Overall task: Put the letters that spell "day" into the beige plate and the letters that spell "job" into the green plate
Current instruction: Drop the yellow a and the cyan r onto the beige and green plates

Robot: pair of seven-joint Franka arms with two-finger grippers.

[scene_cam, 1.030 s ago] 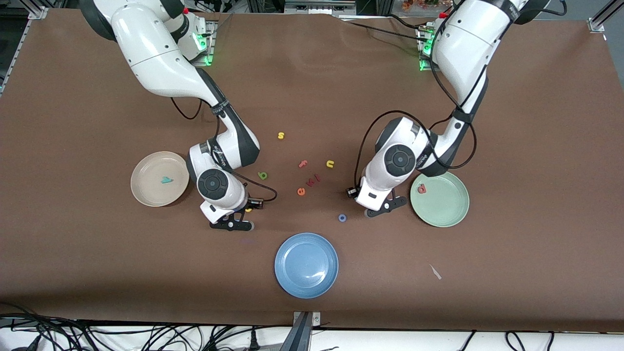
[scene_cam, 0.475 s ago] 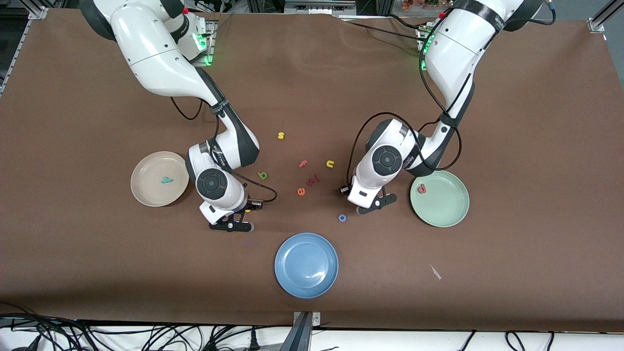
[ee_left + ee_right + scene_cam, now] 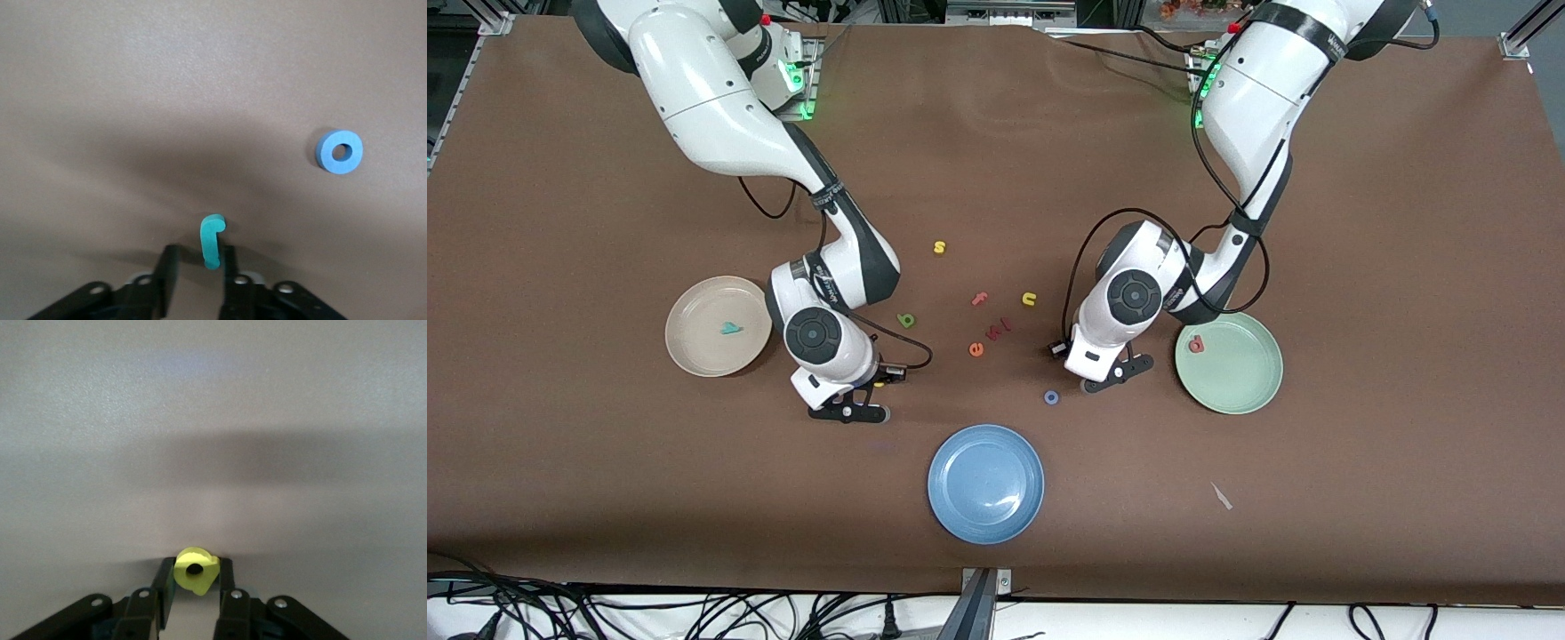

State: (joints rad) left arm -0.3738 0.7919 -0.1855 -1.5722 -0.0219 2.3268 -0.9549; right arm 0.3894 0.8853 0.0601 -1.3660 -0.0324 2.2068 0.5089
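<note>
Front view: brown table [image 3: 1405,222] fills the frame; wide bare stretches along its upper band, both side edges and the lower corners.

Right gripper [image 3: 193,593], low at centre-left of the front view, sits between the beige plate [image 3: 694,356] and the blue plate [image 3: 985,483]; its fingers [image 3: 163,583] are pinched on the yellow "d" [image 3: 196,569], which shows only as a yellow speck in the front view.

Left gripper [image 3: 200,273], centre-right of the front view, is down just beside the green plate [image 3: 1240,382]; the teal "j" [image 3: 212,240] stands between its fingers [image 3: 172,267]; one finger touches the letter, a gap shows at the other, so whether the grip is closed cannot be told.

Blue "o" [image 3: 1052,396] lies flat on the table near the left gripper, above the blue plate's rim; apart from the "j" in the left wrist view, open cloth between them.

Teal "y" [image 3: 731,329] lies in the beige plate at centre-left; salmon-red "b" [image 3: 1197,343] lies in the green plate, near its upper rim; olive-green "a" [image 3: 906,320] lies on the table just beside the right arm's wrist.

Loose cluster at mid-frame: yellow "s" [image 3: 939,247]; pink "f" [image 3: 980,299]; yellow "u" [image 3: 1029,299]; orange "e" [image 3: 975,349]; further small red letters [image 3: 1000,327] just beside the "e", too small to read.

Blue plate at lower centre holds nothing; a pale scrap [image 3: 1221,495] lies at lower right.
</note>
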